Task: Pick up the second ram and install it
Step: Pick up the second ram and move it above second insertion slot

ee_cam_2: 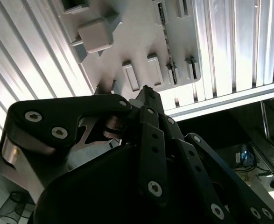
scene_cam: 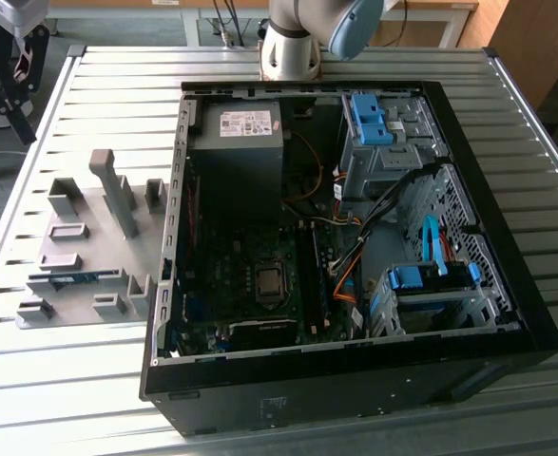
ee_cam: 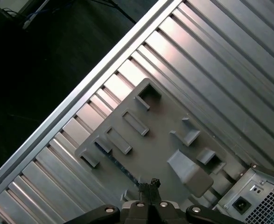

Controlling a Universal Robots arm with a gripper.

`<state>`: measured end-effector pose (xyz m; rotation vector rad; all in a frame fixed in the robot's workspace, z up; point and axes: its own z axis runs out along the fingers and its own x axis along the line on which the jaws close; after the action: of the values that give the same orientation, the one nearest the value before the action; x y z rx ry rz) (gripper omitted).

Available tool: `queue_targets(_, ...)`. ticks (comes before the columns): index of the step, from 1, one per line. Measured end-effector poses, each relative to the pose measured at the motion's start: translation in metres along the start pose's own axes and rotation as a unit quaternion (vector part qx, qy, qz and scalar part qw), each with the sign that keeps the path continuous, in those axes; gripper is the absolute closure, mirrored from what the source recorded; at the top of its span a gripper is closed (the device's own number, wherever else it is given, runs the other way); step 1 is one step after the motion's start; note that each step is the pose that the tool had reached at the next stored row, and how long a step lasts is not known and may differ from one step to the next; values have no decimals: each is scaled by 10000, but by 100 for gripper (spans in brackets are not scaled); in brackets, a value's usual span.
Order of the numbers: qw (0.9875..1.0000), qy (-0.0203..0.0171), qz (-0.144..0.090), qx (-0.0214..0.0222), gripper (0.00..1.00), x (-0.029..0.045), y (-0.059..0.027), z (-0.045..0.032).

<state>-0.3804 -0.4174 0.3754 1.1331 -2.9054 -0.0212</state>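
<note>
In the exterior view the long, thin, flat blue circuit-board stick [scene_cam: 74, 278], the second ram, lies in the grey moulded fixture plate [scene_cam: 88, 204] on the slatted metal tabletop [scene_cam: 60, 380]. It sits to the exterior view's left of the open black computer case [scene_cam: 355, 389], with its long axis running across that view. In the second wrist view my fingers [ee_cam_2: 146, 93] are pressed together on nothing, and the stick [ee_cam_2: 164, 28] lies beyond their tips, pointing lengthwise away. In the first wrist view the stick [ee_cam: 115, 163] ends just beside my fingers [ee_cam: 146, 186], but I judge I hang high above about its middle, not one end.
</note>
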Motion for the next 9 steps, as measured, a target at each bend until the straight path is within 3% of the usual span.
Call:
queue_targets(5,9995,7,-318,5,90,1,-1,2)
queue_targets(9,9979,14,-650,11,90,1,-1,6)
